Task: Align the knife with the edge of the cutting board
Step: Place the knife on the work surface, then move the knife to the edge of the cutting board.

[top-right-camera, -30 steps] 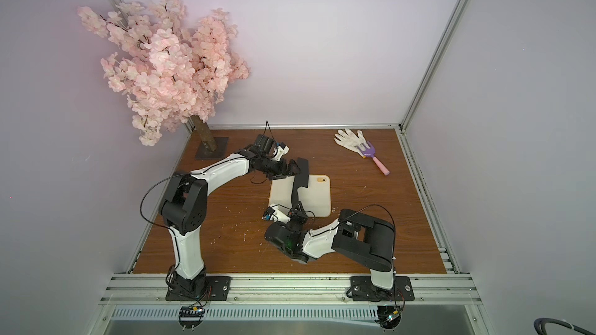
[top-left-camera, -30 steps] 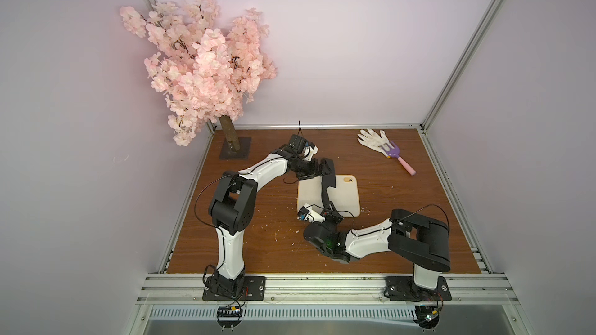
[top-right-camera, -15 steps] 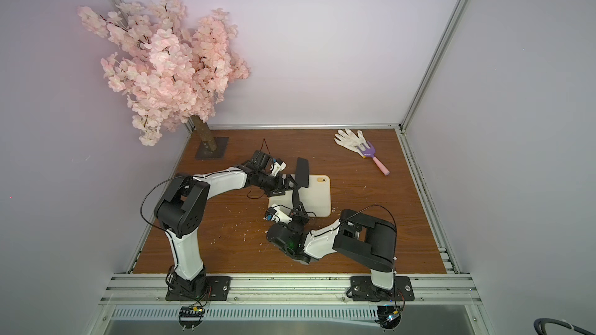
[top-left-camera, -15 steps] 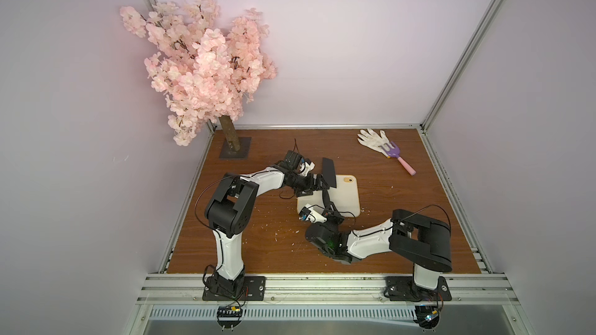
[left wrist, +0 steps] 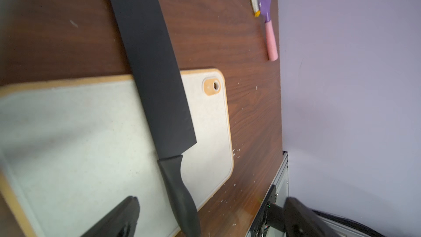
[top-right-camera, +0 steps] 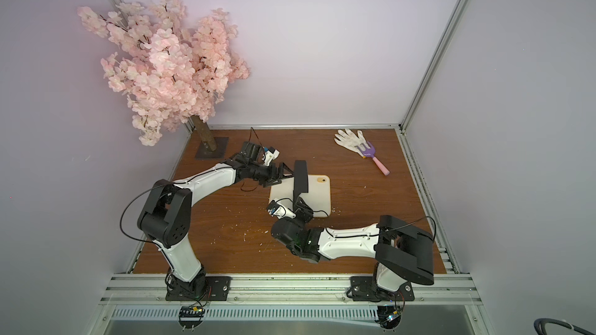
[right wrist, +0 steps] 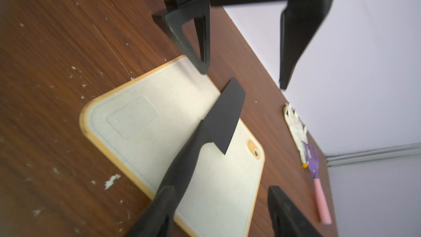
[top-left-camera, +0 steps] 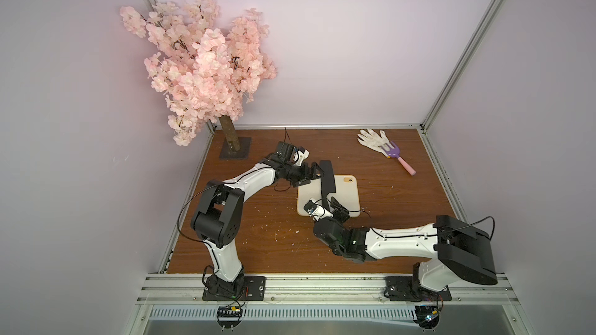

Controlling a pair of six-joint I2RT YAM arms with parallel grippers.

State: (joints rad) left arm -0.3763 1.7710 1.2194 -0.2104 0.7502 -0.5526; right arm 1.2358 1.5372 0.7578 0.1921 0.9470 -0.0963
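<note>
Knife [top-left-camera: 327, 177] lies across board [top-left-camera: 347, 193], blade overhanging rim. Left gripper [left wrist: 211, 199] fingers spread; right gripper [right wrist: 221, 190] fingers spread, handle beside one.

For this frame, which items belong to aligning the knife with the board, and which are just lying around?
Part of the job:
- knife, across the cutting board, blade past its far edge
- left gripper and right gripper, both open near the knife

Lying about:
- white glove
- purple fork, tines on the glove
- blossom tree
</note>
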